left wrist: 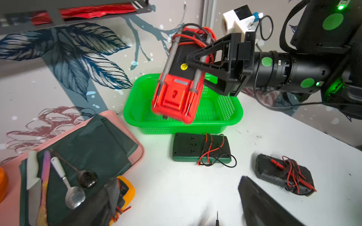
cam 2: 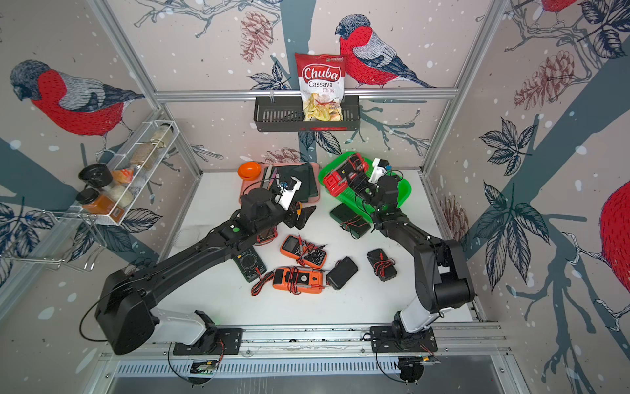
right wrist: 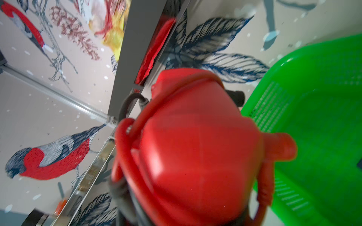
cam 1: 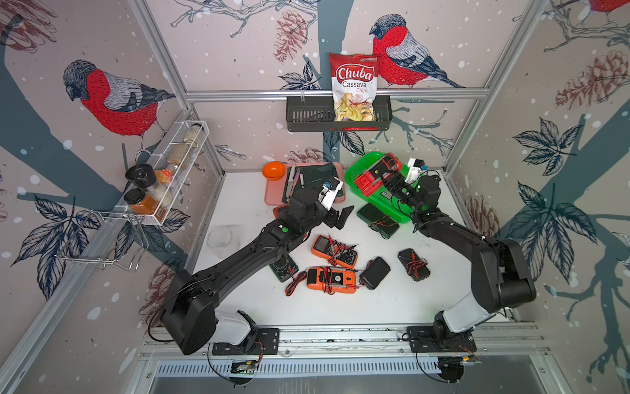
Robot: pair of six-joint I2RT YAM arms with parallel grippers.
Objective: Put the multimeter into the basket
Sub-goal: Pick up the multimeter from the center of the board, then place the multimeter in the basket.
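The left wrist's view plainly showed the right fingers (left wrist: 195, 58) clamped across the red multimeter (left wrist: 176, 97), tilted and lead-wrapped above the basket (left wrist: 176, 129); left fingers (cam 1: 347, 215) stood apart.

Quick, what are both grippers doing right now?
Left gripper: jaws open, empty.
Right gripper: closed on the red multimeter, above the basket.

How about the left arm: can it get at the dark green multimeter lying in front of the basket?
Probably yes. The left gripper hangs open close to the dark green multimeter, bare table between them. The right gripper holds the red multimeter up over the basket, clear of that path.
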